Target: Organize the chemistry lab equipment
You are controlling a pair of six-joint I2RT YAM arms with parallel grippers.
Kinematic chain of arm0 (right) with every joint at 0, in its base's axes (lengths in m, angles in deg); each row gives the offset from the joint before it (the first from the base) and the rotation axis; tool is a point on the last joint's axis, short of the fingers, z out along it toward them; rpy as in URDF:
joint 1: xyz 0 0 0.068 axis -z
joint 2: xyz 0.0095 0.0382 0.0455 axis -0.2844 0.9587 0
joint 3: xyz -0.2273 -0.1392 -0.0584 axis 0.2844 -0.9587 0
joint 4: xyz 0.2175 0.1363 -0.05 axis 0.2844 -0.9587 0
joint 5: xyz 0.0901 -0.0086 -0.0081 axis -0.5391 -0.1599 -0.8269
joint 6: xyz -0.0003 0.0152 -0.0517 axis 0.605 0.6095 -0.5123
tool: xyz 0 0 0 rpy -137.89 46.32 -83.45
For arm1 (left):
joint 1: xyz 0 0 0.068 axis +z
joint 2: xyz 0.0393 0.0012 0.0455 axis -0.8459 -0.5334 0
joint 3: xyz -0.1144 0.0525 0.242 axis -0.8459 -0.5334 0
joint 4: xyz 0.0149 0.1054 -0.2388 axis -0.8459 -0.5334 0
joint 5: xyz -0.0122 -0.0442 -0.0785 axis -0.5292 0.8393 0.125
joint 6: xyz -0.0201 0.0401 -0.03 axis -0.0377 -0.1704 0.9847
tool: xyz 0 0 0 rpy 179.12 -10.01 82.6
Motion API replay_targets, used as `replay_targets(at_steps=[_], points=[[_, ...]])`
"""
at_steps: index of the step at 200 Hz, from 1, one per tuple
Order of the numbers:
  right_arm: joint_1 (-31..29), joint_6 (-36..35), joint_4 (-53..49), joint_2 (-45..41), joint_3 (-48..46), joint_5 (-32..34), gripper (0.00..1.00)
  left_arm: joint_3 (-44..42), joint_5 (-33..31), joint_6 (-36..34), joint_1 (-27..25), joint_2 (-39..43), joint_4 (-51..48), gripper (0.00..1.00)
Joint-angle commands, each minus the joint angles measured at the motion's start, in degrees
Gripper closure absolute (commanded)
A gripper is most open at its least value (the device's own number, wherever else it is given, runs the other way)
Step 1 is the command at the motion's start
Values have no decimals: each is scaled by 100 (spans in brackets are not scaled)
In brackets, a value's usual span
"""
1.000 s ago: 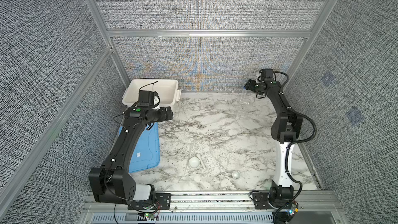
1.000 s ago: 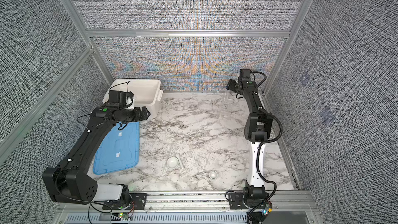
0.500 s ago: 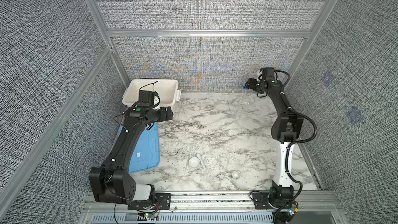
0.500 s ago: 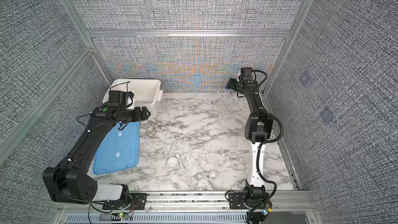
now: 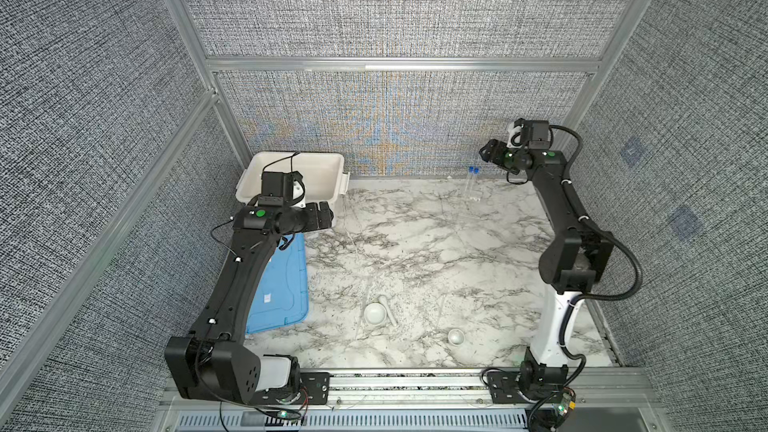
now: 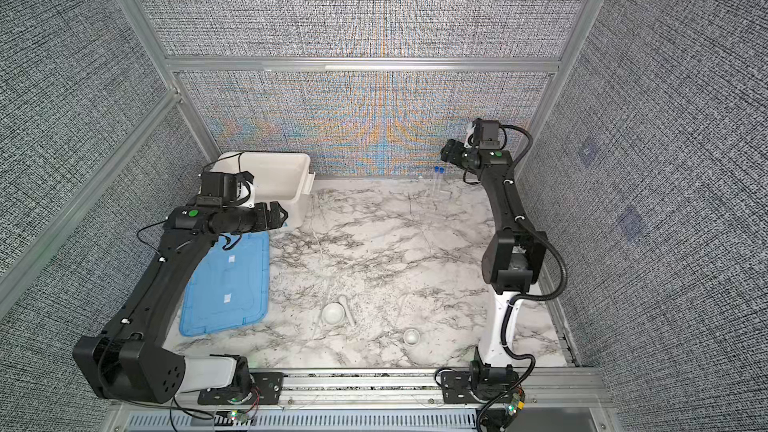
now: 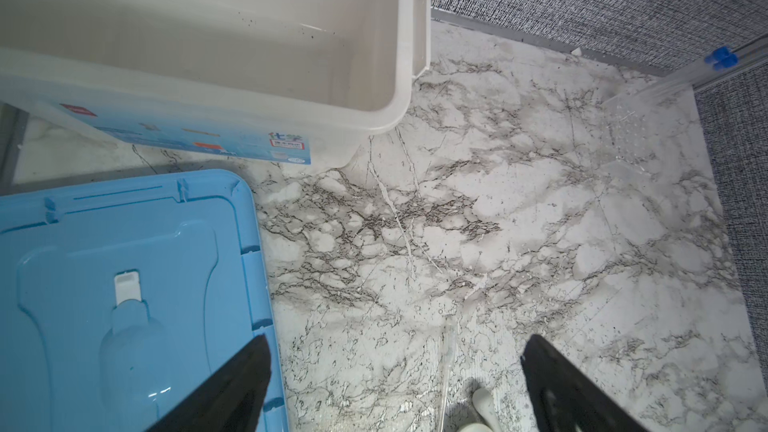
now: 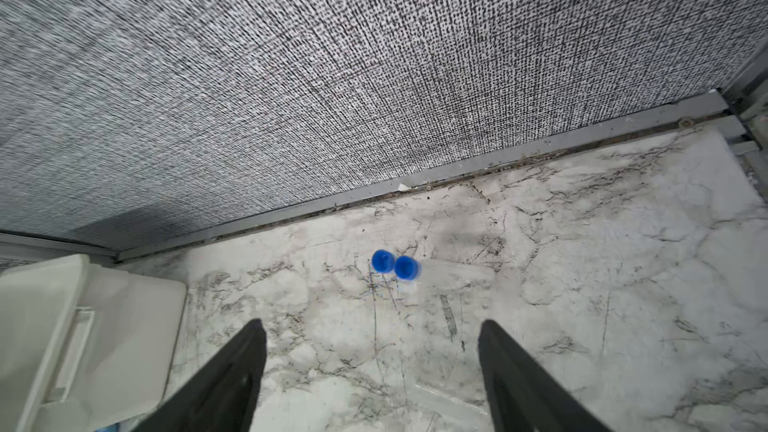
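Right tool (image 8: 372, 326), jaws open and empty, hovers above 2 upright blue-capped tubes (image 8: 395, 265) just ahead; left tool (image 7: 397, 340) open, well apart.

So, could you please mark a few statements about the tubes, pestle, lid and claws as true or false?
The blue lid lies flat on the table beside the white tub. True.
The pestle lies inside the tub. False: it lies on the table beside the mortar bowl.
The two blue-capped tubes stand by the back wall. True.
The right claw grips a tube. False: it is open and holds nothing.
The left claw is open and empty. True.
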Motion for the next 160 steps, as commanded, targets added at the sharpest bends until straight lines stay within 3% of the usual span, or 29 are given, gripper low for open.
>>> replay_targets(at_steps=[1, 86, 160], points=[[-108, 193, 414, -759, -804, -101, 18, 167, 106, -200, 8, 12, -62, 5], [-878, 678, 979, -3873, -4398, -230, 18, 1521, 317, -934, -5, -1755, 195, 8], [-1026, 393, 103, -5178, -5205, -351, 18, 1928, 257, -1240, -272, -2891, 348, 24]])
